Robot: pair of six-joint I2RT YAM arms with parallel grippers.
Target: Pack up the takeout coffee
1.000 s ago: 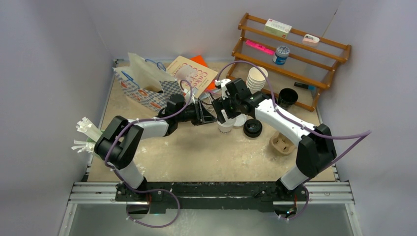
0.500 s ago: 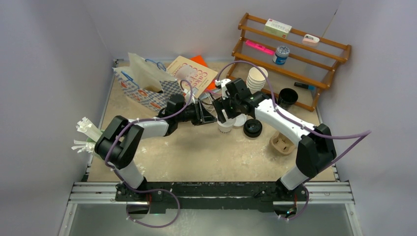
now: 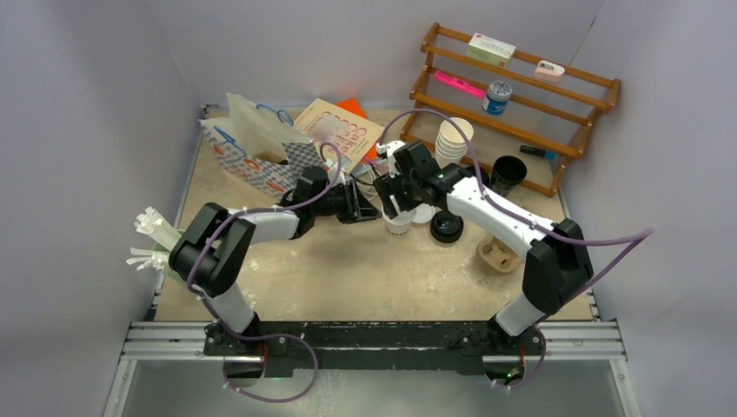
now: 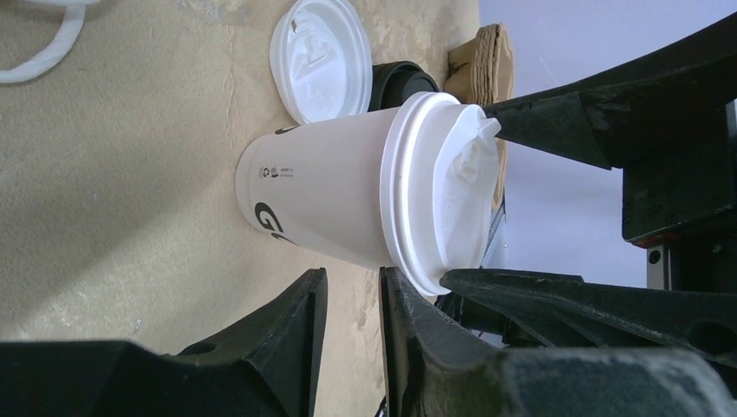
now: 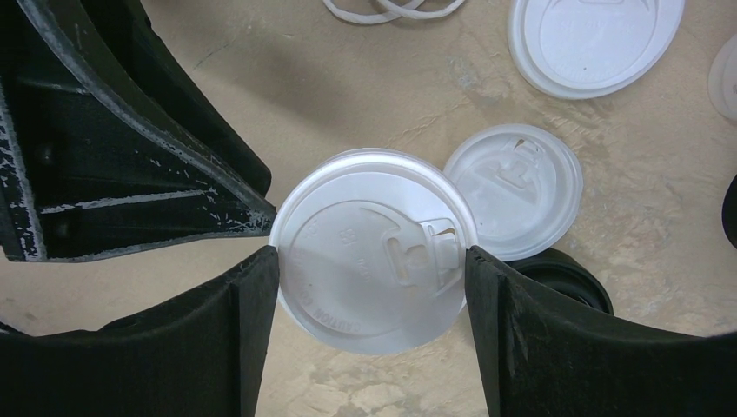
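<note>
Broadly, pale lilac walls (image 3: 87, 104) are seen closing in a sandy, mottled worktop (image 3: 348, 269) on three sides. A wooden rack (image 3: 521, 95) is set at its far right and a patterned paper bag (image 3: 252, 148) at its far left. Near mid-worktop the white-lidded cup (image 4: 330, 195) is stood upright, its lid rim pinched on both sides by the right tool (image 5: 372, 261). The left tool (image 4: 348, 291) is held just beside the cup, its fingers almost together with nothing between them. Loose black lids are laid just to the right, with a loose white lid (image 5: 517, 191) laid flat near both.
</note>
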